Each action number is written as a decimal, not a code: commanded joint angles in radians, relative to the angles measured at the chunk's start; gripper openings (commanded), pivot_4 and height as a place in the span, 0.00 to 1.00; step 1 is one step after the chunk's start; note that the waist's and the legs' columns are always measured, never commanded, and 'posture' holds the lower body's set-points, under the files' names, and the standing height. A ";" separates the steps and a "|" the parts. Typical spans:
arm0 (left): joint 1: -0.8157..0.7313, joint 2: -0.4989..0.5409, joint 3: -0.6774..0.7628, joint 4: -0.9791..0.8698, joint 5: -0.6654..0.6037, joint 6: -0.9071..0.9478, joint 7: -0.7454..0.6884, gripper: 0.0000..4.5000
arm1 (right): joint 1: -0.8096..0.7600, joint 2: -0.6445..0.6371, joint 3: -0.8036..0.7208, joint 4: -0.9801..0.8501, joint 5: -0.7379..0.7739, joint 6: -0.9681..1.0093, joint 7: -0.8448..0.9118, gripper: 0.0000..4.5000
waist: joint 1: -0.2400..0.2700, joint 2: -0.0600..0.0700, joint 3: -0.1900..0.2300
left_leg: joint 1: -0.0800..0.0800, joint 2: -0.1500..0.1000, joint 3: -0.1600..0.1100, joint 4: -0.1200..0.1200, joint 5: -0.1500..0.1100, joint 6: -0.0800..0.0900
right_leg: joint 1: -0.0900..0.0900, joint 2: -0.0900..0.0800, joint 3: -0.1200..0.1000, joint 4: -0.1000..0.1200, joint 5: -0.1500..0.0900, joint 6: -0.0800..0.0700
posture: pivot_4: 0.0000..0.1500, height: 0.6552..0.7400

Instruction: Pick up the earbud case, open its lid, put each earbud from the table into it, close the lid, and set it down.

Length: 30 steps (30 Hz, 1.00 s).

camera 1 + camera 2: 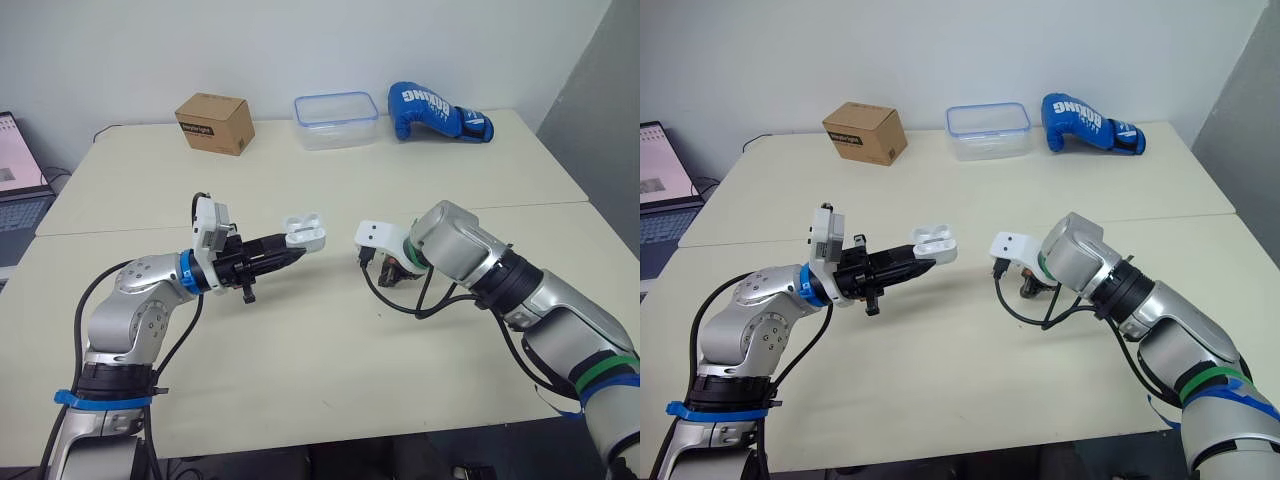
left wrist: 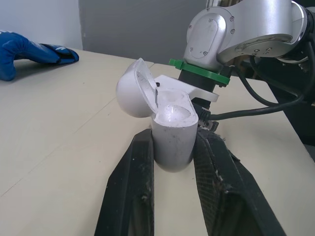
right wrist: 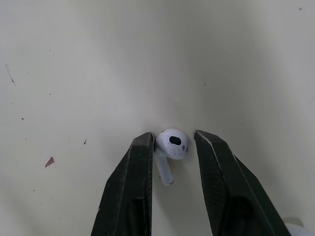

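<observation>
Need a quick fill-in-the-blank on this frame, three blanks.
1. The left gripper holds the earbud case with its lid ____.
2. The earbud on the table between the right gripper's fingers is ____.
3. The boxing glove beside the plastic box is ____.
Missing: open; white; blue.

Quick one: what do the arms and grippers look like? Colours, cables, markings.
Both arms are silver with rounded joints and loose black cables. The left arm has blue bands, the right arm green rings. The left gripper and right gripper each have two tapered black fingers and a white wrist mount.
</observation>
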 commanded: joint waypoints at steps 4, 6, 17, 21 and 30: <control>-0.019 0.002 0.005 -0.036 -0.006 -0.008 0.003 0.17 | 0.002 -0.005 -0.011 -0.020 -0.007 0.002 -0.001 0.15 | 0.000 0.000 0.000 | 0.000 0.000 0.000 0.000 0.000 0.000 | 0.000 0.000 0.000 0.000 0.000 0.000 | 1.00 0.89; -0.018 0.001 0.005 -0.036 -0.006 -0.008 0.003 0.17 | 0.003 -0.007 -0.010 -0.025 -0.003 0.005 0.004 0.09 | 0.000 0.000 0.000 | 0.000 0.000 0.000 0.000 0.000 0.000 | 0.000 0.000 0.000 0.000 0.000 0.000 | 1.00 0.89; -0.020 -0.002 0.000 -0.036 -0.003 -0.013 0.005 0.17 | 0.046 -0.136 -0.025 -0.196 0.039 0.029 0.077 0.09 | 0.003 0.000 0.000 | -0.001 0.000 -0.001 0.000 0.000 0.000 | 0.000 0.000 0.000 -0.001 0.000 0.000 | 1.00 0.89; -0.020 -0.003 -0.002 -0.035 -0.003 -0.014 0.003 0.17 | 0.083 -0.216 -0.027 -0.309 0.067 0.035 0.114 0.09 | 0.001 0.000 0.000 | -0.002 0.000 0.000 0.000 0.000 0.000 | -0.001 0.000 -0.001 0.000 0.000 0.000 | 1.00 0.89; -0.029 -0.003 -0.007 -0.024 -0.001 -0.019 -0.002 0.17 | 0.151 -0.262 -0.050 -0.334 0.078 -0.013 0.093 0.09 | 0.001 0.000 0.000 | -0.002 0.000 0.000 0.000 0.000 0.000 | -0.001 0.000 0.000 0.000 0.000 0.000 | 1.00 0.89</control>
